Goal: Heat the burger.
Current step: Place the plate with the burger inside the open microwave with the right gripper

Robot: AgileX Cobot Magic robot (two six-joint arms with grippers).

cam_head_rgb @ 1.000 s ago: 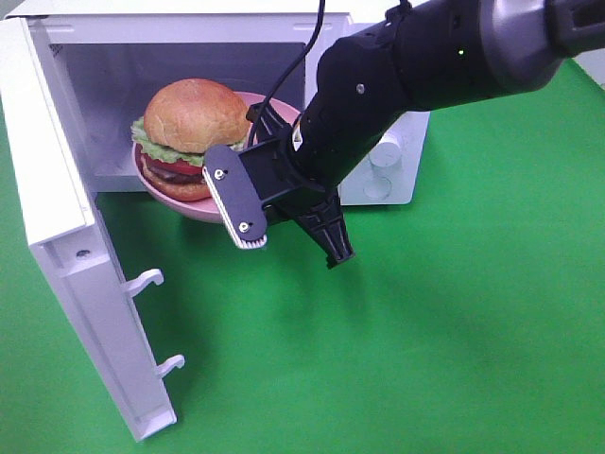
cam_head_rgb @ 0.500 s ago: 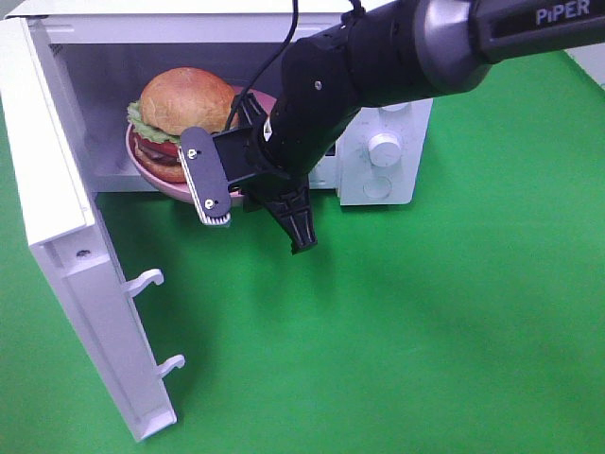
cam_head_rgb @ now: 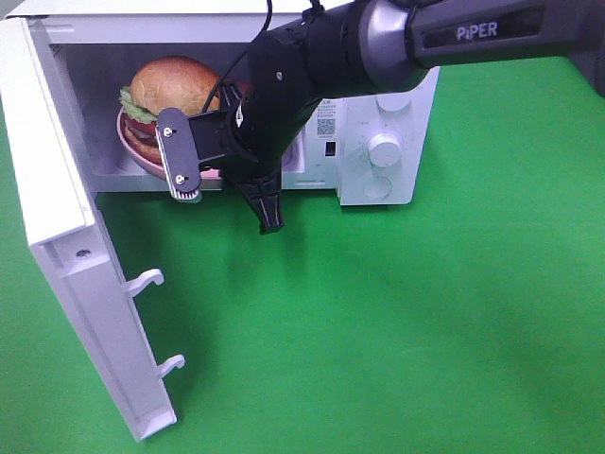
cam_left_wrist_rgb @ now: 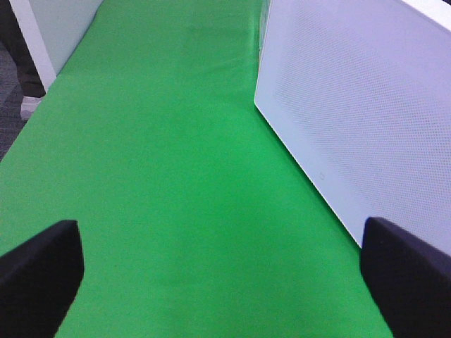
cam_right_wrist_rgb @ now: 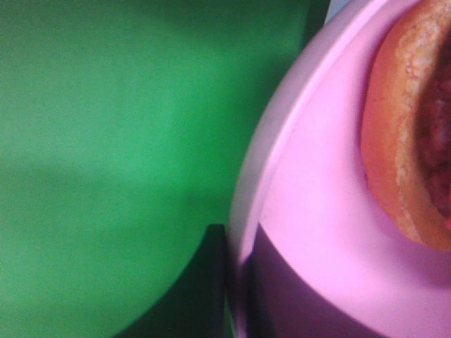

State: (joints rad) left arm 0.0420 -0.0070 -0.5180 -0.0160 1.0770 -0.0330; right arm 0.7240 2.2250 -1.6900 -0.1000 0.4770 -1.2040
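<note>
The burger [cam_head_rgb: 175, 85], with a golden bun, lettuce and tomato, sits on a pink plate [cam_head_rgb: 130, 156] held inside the open white microwave [cam_head_rgb: 397, 85]. My right gripper [cam_head_rgb: 216, 168] reaches across from the right and is shut on the plate's near rim. Its fingertips are plainly visible below the black wrist. The right wrist view shows the plate rim [cam_right_wrist_rgb: 282, 162] and the bun's edge [cam_right_wrist_rgb: 402, 141] very close, with my right gripper [cam_right_wrist_rgb: 236, 282] clamped on the rim. In the left wrist view my left gripper [cam_left_wrist_rgb: 222, 274] is wide open over green cloth, holding nothing.
The microwave door [cam_head_rgb: 71, 246] stands swung open on the left, its two latch hooks [cam_head_rgb: 146, 279] pointing out. Knobs [cam_head_rgb: 385, 148] sit on the right-hand control panel. Green cloth [cam_head_rgb: 425, 312] covers the table. A white microwave panel [cam_left_wrist_rgb: 352, 105] rises beside my left gripper.
My right arm has carried the plate with the burger leftward and deeper into the microwave cavity. The left gripper has stayed open.
</note>
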